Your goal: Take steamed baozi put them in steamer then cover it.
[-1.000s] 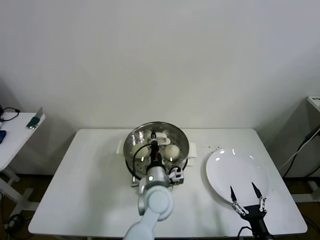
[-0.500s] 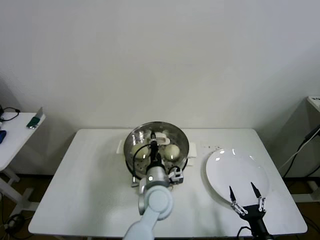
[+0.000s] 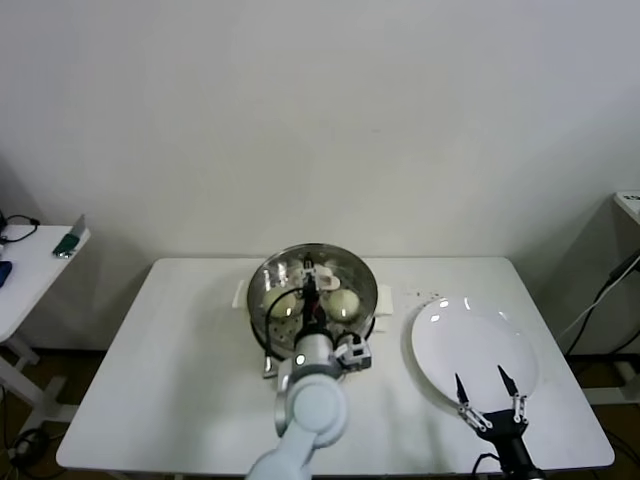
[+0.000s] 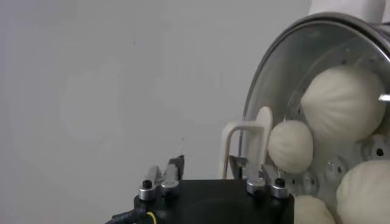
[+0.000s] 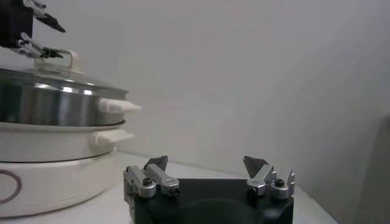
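Shiny steel steamer (image 3: 318,290) at the table's (image 3: 180,370) back edge, glass cover (image 4: 317,73) seated on it. Left wrist view shows pleated pale buns (image 4: 344,103) under the glass. Left gripper (image 3: 312,285) over the cover's bar handle (image 4: 247,146), jaws partly apart, gripping nothing. Right gripper (image 3: 490,395) by the white plate (image 3: 475,345) near the front right corner, jaws spread wide, empty.

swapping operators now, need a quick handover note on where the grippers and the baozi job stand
Left gripper: open, over the cover's handle.
Right gripper: open, idle at the near edge of the plate, holding nothing.
Baozi: inside the steamer, under the glass cover; the plate has none.
Done: loading, cover on.
Left: probably only pulling the left arm clear.
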Motion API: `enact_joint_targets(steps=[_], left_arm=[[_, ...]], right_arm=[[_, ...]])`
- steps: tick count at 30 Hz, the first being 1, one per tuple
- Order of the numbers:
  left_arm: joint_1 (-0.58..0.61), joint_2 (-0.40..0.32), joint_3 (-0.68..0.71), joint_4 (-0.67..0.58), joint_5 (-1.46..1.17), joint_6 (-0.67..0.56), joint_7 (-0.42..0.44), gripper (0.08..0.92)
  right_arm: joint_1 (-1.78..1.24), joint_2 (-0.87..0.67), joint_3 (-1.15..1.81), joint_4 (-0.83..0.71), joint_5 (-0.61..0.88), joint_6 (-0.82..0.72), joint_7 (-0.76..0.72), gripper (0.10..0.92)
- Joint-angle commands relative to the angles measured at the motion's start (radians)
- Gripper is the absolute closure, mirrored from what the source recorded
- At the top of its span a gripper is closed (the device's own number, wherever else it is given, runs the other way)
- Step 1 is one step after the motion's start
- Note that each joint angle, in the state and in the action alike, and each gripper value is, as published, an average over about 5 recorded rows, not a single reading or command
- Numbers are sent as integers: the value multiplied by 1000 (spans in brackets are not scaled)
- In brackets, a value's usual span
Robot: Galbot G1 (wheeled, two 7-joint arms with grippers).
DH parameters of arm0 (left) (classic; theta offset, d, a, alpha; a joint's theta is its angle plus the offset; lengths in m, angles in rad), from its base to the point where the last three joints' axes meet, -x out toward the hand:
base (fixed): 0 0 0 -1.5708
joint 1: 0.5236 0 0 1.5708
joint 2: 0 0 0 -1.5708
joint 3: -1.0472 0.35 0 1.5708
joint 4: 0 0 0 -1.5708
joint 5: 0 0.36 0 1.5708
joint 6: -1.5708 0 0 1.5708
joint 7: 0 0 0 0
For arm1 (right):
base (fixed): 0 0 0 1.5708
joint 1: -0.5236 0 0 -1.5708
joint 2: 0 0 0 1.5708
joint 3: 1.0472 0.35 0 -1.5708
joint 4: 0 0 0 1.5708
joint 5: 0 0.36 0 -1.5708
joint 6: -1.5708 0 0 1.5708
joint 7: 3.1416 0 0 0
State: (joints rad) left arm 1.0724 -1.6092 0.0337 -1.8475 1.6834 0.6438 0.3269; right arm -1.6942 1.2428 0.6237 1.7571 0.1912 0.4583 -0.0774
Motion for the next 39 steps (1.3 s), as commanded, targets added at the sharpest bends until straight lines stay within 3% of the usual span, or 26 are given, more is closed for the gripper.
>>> enact_joint_targets(steps=[1, 10, 17, 22, 30, 33, 39], left_arm=[[31, 126, 22, -191, -116, 13, 25, 431], [113, 266, -47, -337, -406, -14, -44, 195], [202, 385, -281, -378, -724, -104, -210, 177], [270, 416, -535, -374, -1079, -189, -292, 177], [393, 449, -881, -212, -1793, -540, -358, 177], [458, 462, -916, -145, -1972, -619, -349, 177], [531, 433, -876, -24, -2079, -758, -301, 177]], right_arm=[[3, 0, -3, 2, -7, -20, -11, 203], [1, -1, -23, 22, 37, -60, 56, 203], [14, 2, -22, 33, 53, -40, 69, 203], [23, 5, -22, 41, 64, -37, 77, 203], [28, 10, -27, 19, 67, -21, 73, 203], [30, 11, -28, 7, 69, -12, 68, 203], [32, 9, -38, -10, 79, -11, 63, 203]])
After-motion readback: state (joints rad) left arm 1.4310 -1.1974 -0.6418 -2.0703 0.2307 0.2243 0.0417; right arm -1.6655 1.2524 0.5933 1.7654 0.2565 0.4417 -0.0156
